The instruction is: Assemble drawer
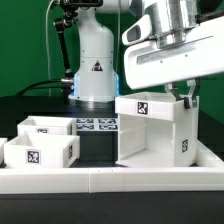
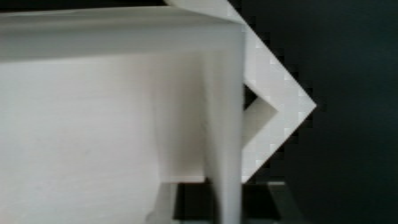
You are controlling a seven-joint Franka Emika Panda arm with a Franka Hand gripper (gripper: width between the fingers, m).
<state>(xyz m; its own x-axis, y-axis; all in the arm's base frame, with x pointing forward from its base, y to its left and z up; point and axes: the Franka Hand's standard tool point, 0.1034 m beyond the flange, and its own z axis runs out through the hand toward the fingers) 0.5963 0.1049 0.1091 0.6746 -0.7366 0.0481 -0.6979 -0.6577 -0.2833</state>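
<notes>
The white cube housing stands on the black table at the exterior view's right, open front facing the exterior camera. My gripper is above its right wall, fingers down over the top edge. In the wrist view the thin wall runs between my two dark fingers, which press against both its sides; my gripper is shut on it. Two small open-topped trays sit at the exterior view's left, one farther back and one nearer, each with a square tag.
The marker board lies flat between the trays and the housing. The low white border wall runs along the front. The arm's white base stands behind the board.
</notes>
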